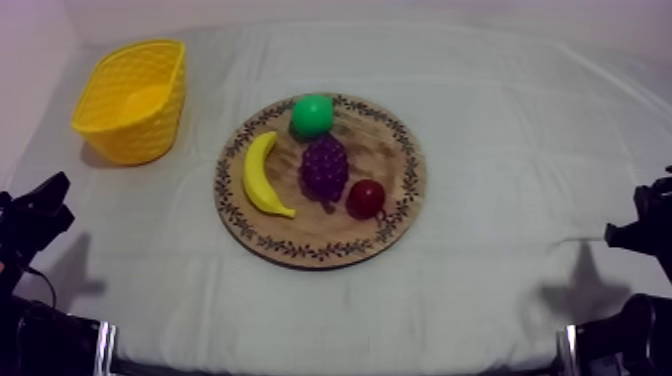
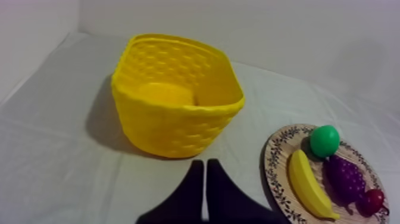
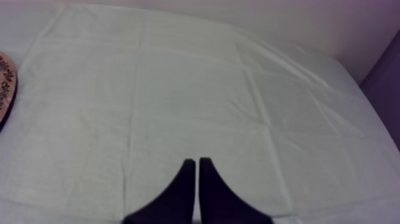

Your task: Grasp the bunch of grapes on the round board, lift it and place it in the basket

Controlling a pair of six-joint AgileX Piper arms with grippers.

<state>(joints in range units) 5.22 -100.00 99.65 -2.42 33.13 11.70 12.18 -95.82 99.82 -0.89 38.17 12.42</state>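
Crowding the purple, knobbly bunch of grapes (image 1: 324, 168) at the centre of the wooden board (image 1: 330, 238): banana (image 1: 262, 175), green fruit (image 1: 311, 115), small red fruit (image 1: 365, 198). Off the board stand the yellow basket (image 1: 130, 140) and, pinched closed and empty, the left gripper (image 2: 205, 164) and right gripper (image 3: 194, 161).

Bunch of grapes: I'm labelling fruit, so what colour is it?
The bunch of grapes is dark purple, clearest in the top view.

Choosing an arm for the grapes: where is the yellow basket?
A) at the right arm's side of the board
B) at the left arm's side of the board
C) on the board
B: in the top view the yellow basket stands on the cloth left of the wooden board, and the left gripper faces it in the left wrist view.
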